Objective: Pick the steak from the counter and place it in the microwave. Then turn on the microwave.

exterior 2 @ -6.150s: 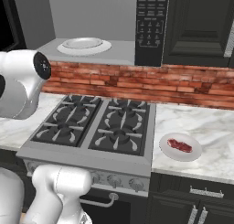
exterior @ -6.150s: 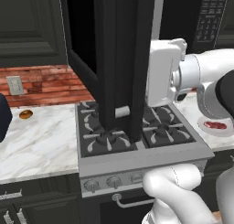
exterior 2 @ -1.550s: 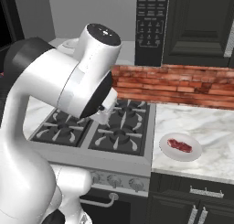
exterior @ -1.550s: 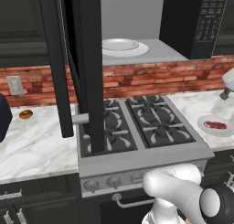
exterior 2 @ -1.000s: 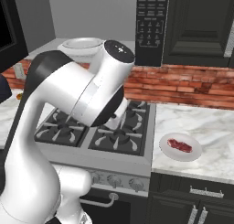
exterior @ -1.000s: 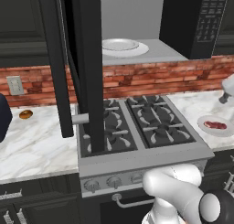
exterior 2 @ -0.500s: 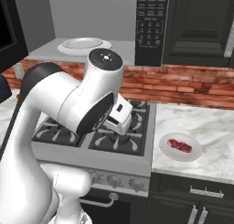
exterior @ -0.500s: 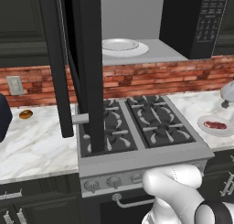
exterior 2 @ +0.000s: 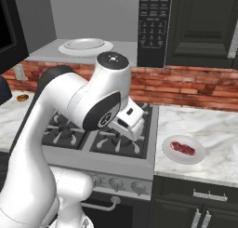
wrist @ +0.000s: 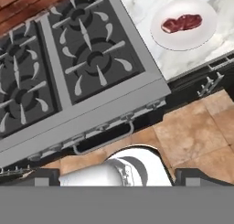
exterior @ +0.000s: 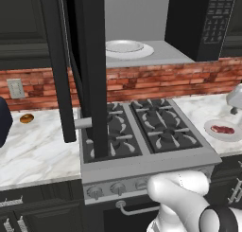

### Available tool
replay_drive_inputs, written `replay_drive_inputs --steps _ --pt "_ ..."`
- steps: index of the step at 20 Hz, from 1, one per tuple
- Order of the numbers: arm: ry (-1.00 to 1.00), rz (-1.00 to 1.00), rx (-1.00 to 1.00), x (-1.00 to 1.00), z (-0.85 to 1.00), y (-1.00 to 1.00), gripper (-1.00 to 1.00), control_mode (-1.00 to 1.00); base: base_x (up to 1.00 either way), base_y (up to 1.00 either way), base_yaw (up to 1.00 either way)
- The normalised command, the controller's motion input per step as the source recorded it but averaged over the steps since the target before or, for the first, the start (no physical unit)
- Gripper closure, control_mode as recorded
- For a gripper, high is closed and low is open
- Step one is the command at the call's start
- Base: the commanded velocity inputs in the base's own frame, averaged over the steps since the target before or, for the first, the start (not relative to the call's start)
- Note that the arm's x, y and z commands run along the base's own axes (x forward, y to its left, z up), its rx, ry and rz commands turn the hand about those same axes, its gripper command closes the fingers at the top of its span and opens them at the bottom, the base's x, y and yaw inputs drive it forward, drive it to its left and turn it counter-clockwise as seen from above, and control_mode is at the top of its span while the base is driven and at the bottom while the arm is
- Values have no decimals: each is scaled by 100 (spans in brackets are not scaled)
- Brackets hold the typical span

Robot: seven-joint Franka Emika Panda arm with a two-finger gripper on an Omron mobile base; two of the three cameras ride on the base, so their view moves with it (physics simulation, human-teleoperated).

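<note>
The steak [wrist: 182, 23] is a small dark-red slab on a white plate [wrist: 183, 42] on the marble counter [exterior 2: 218, 129], right of the stovetop; I also see the steak [exterior 2: 182, 148] and the steak [exterior: 222, 129] from the base. My gripper [wrist: 121, 177] hangs high over the stove's front edge, left of the plate and well apart from it. Its dark fingertips [wrist: 45, 177] stand wide apart, open with nothing between them. The black microwave [exterior: 208, 22] sits above the brick wall, its door [exterior: 90, 65] swung open, a white round plate [exterior: 124, 47] inside.
The grey stovetop [wrist: 82, 63] with black grates lies between the two counter stretches. A small orange-brown item [exterior: 27, 118] and a wall outlet [exterior: 16, 88] are at the far left. The open door hangs over the stove's left side. Dark cabinets [exterior 2: 200, 27] flank the microwave.
My arm has folded down and swung right in the right base view, bringing the hand over the stove's right front. The steak and plate have not moved. The jaws stay open.
</note>
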Motion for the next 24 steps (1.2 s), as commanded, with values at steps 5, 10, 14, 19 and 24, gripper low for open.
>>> replay_drive_inputs --steps 5,10,14,19,24 --pt "22 -6 1 22 -20 -28 -100 -100 0 0 0" --pt "13 -5 0 19 -21 -28 -100 -100 0 0 0" --pt "0 -6 0 14 -22 -24 -100 -100 0 0 0" --pt "0 -7 0 11 -23 -26 -100 -100 0 0 0" --pt "0 -12 0 16 -27 -19 -100 -100 0 0 0"
